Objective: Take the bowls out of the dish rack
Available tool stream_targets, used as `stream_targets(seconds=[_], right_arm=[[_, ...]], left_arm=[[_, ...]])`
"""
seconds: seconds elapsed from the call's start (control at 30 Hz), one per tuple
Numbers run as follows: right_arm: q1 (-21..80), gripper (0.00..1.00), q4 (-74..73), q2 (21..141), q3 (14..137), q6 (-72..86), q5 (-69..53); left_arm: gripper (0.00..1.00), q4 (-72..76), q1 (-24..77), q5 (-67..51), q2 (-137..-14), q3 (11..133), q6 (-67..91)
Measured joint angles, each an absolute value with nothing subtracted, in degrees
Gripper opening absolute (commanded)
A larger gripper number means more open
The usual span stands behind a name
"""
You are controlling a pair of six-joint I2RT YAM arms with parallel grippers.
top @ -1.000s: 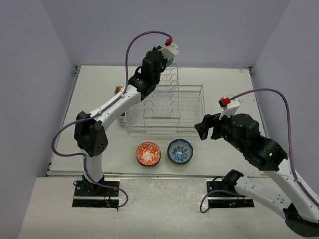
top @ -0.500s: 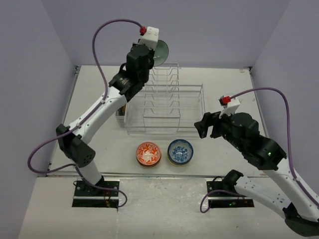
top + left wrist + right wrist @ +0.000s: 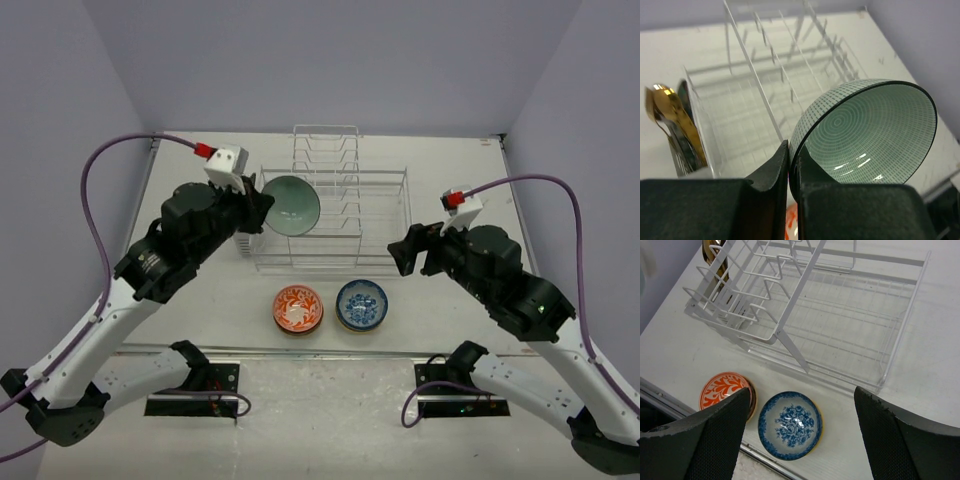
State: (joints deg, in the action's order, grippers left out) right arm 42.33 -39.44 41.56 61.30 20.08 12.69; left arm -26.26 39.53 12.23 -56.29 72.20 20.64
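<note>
Over table [image 3: 450,160], green bowl [image 3: 291,205] in left jaws

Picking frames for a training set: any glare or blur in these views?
Left wrist: small glints inside the green bowl, bright glare on the gold utensils, dish rack behind slightly soft. Right wrist: crisp, but a blurred pale smear at top left. Top external: even light, soft shadows, no glare.

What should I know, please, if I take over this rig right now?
Left gripper: jaws shut on the rim of the pale green bowl, lifted and tilted near the dish rack. Right gripper: open, empty. Done: orange bowl and blue bowl sit side by side on the table in front of the rack. To do: set the held bowl down; no other bowl shows in the rack.
</note>
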Motion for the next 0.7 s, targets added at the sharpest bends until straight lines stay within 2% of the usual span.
stream_targets(seconds=[0.27, 0.4, 0.7], right_arm=[[42.3, 0.85, -39.9, 41.6, 62.5, 19.8, 12.3], [42.3, 0.85, -40.4, 42.1, 62.6, 19.7, 12.3], [42.3, 0.85, -41.1, 42.6, 62.3, 19.4, 12.3]], left_arm=[[0.0, -45.1, 41.3, 2.6, -46.1, 63.0, 23.8], [0.0, -46.8, 41.3, 0.0, -42.2, 57.5, 25.7], [0.0, -48.2, 42.4, 1.0, -49.0, 48.2, 28.9]])
